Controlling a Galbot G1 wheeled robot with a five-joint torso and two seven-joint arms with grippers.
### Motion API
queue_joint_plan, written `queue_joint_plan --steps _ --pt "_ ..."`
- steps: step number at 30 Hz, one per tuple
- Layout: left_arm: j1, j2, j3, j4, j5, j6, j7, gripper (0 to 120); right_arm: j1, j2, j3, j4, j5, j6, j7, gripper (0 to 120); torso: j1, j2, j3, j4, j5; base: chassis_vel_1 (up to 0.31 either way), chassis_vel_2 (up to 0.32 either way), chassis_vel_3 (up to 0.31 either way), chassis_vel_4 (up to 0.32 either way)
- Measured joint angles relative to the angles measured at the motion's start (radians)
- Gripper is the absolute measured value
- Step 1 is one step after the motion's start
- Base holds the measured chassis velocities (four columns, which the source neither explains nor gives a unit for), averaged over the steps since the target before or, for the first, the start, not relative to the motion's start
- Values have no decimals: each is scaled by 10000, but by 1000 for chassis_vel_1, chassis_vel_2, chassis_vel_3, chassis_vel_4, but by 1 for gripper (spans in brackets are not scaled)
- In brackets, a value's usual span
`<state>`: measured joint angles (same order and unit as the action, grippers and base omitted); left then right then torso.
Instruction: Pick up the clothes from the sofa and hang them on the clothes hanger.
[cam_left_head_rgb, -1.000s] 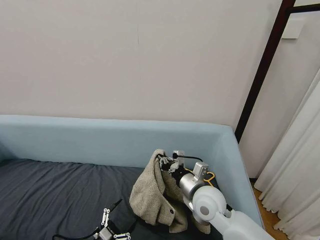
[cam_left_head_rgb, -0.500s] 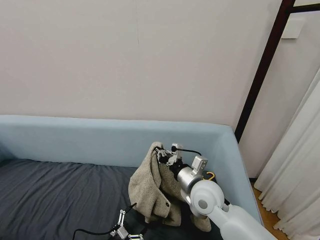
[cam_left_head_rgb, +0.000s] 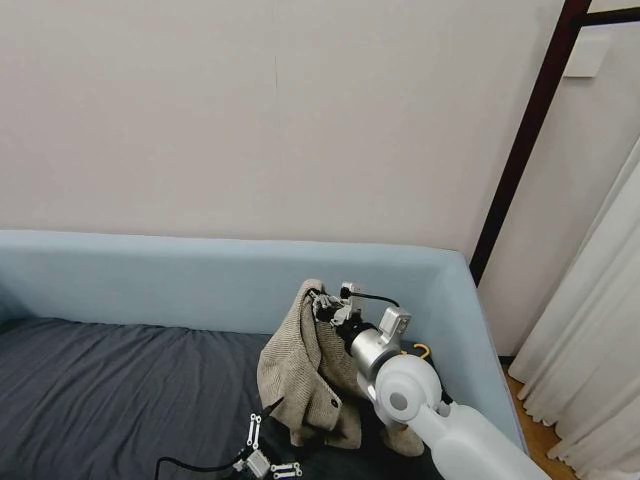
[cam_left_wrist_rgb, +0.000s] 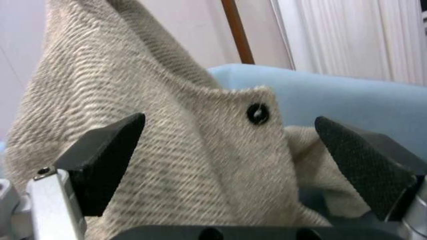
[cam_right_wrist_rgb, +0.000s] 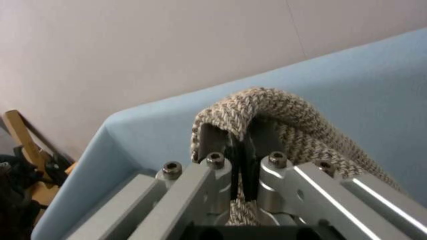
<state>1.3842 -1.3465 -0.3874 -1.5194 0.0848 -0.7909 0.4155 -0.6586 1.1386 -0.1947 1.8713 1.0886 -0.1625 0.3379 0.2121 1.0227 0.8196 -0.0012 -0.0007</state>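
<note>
Above dark sofa seat (cam_left_head_rgb: 100, 390), right hand (cam_left_head_rgb: 323, 306) grips cardigan (cam_left_head_rgb: 295, 375).

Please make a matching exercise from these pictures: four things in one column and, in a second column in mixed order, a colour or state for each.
Things:
1. right gripper
2. left gripper
3. garment
4. sofa seat

Colours or states:
a. dark grey
b. open, facing the cloth
c. beige, hanging from a gripper
d. shut on the cloth's top edge

Pairs: 1-d, 2-b, 3-c, 4-a
</note>
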Motion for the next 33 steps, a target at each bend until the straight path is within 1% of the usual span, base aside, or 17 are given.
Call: queue_joint_plan --steps 5,11,17,22,23,28,29,33 --pt "-24 -207 177 -13 7 74 81 100 -6 33 -19 -123 -13 3 -2 0 0 0 0 0 -2 0 0 0 0" --pt "-108 -3 219 -7 -229 67 430 100 -2 103 -29 -167 -27 4 0 0 -1 0 0 0 0 0 0 0 0" --pt "-127 -149 391 104 -250 55 618 100 48 206 -23 -270 -52 10 -4 0 0 0 0 0 -1 0 0 0 0" --pt "-295 -529 545 679 -225 86 452 100 67 283 -6 -378 -93 40 -34 0 0 0 0 0 0 0 0 0 0" --pt "-295 -529 545 679 -225 86 452 100 67 283 -6 -378 -93 40 -34 0 0 0 0 0 0 0 0 0 0" --pt "-544 -1030 620 1206 -196 126 282 100 67 323 -6 -394 -103 46 -46 0 0 0 0 -1 0 0 0 0 0" --pt "-544 -1030 620 1206 -196 126 282 100 67 323 -6 -394 -103 46 -46 0 0 0 0 -1 0 0 0 0 0" --pt "-778 -1493 621 1674 -90 151 -142 100 69 330 -14 -409 -108 48 -57 0 0 0 0 0 1 0 0 0 0"
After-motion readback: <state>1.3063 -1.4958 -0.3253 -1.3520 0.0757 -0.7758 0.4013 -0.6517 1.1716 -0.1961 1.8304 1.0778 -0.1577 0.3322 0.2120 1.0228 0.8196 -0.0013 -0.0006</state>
